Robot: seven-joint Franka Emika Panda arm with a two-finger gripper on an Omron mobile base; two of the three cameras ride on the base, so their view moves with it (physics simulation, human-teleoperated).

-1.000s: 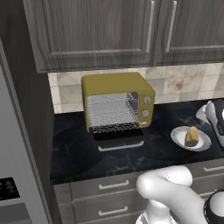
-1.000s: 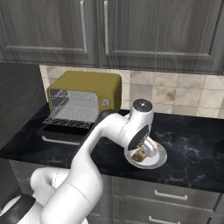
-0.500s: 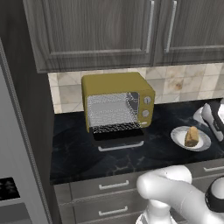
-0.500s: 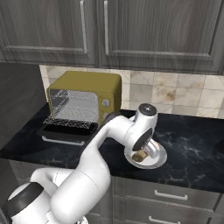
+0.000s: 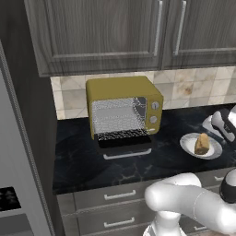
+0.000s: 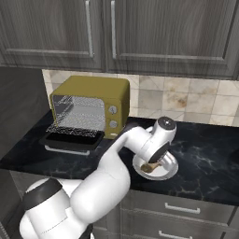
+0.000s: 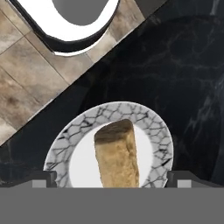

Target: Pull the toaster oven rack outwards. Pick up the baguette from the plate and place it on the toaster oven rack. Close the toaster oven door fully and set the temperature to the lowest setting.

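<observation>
Spread wide and holding nothing, the two-finger gripper (image 7: 111, 178) hangs above the short golden-brown baguette (image 7: 117, 154), its dark tips flanking it. That bread lies on the small round white-grey plate (image 7: 78, 129) on the black marbled counter (image 5: 170, 159). Well apart stands the mustard-yellow toaster oven (image 5: 122, 110), door (image 5: 124, 145) down, wire rack (image 5: 122, 134) out.

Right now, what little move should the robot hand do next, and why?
Probably go straight down over the baguette and then close. The gripper is open, its fingertips standing on either side of the bread, which lies on the plate, not yet held. The door is down and the rack sticks out, ready for it.
</observation>
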